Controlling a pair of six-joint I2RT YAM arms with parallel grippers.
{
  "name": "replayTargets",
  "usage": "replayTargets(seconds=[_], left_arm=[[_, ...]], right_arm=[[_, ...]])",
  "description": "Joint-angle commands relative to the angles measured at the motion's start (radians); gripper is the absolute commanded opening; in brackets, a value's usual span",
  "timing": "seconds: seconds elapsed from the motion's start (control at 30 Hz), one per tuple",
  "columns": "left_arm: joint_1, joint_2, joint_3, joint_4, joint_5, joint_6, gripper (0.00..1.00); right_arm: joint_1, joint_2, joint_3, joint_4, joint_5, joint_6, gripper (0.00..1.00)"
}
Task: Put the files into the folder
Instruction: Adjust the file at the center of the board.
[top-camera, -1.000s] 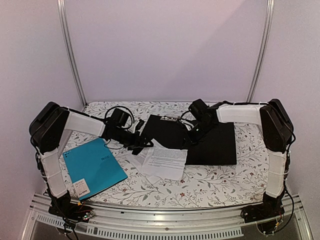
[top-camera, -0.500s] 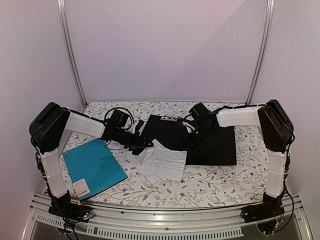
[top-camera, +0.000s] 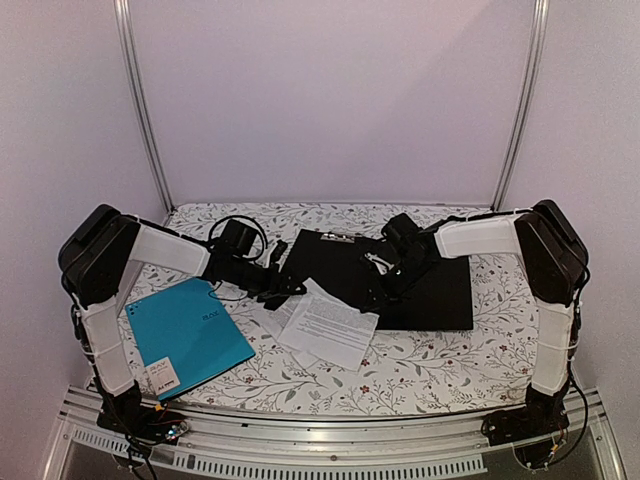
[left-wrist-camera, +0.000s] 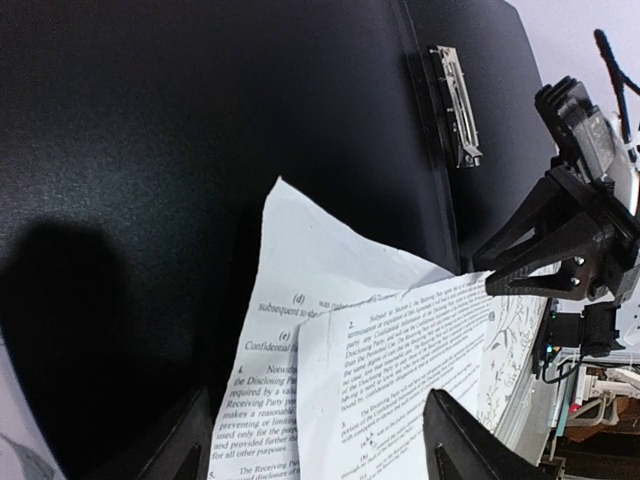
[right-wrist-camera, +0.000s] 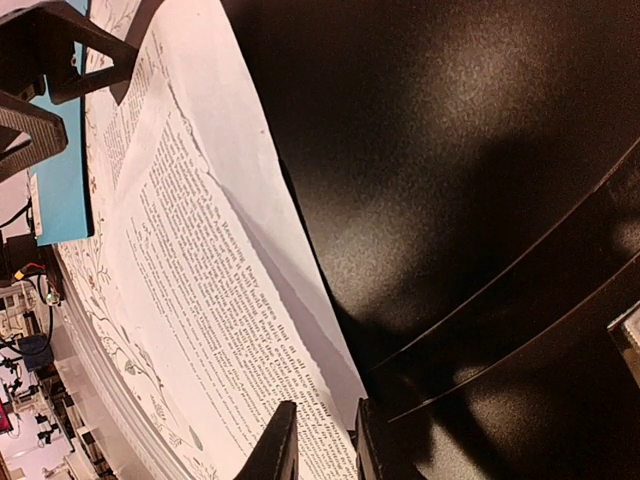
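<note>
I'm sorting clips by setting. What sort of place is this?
Likely a robot test booth, not an office: the left arm and right arm mounted on a metal frame, bare pale walls, and a floral tablecloth staged with a black folder and printed sheets.

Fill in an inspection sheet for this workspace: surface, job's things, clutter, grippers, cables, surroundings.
Surface: floral-patterned table.
Job's things: files lie loose, partly overlapping the near-left edge of the open black folder; its silver clip holds nothing.
Clutter: teal folder flat at the left.
Grippers: left gripper open wide over the files; right gripper open only slightly at the files' edge.
Cables: black cable looped by the left arm.
Surroundings: pale walls, metal posts.
</note>
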Motion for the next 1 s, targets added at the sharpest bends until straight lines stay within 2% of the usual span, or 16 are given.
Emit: replayTargets(seconds=[0.0,0.47,0.8,0.97], left_arm=[[-0.012,0.006,0.000,-0.009,-0.011,0.012,0.72],[-0.013,0.005,0.000,-0.006,-0.008,0.010,0.72],[-0.022,0.007,-0.004,0.001,0.008,0.023,0.71],[-0.022,0.005,-0.013,0.013,0.029,0.045,0.71]], right_arm=[[-0.004,-0.031,-0.015,-0.047,-0.015,-0.042,0.20],[-0.004,-0.002,-0.026,-0.143,-0.055,-0.177,0.20],[-0.004,0.022,-0.056,-0.097,-0.111,-0.174,0.00],[-0.004,0.002,-0.075,-0.047,-0.103,-0.128,0.00]])
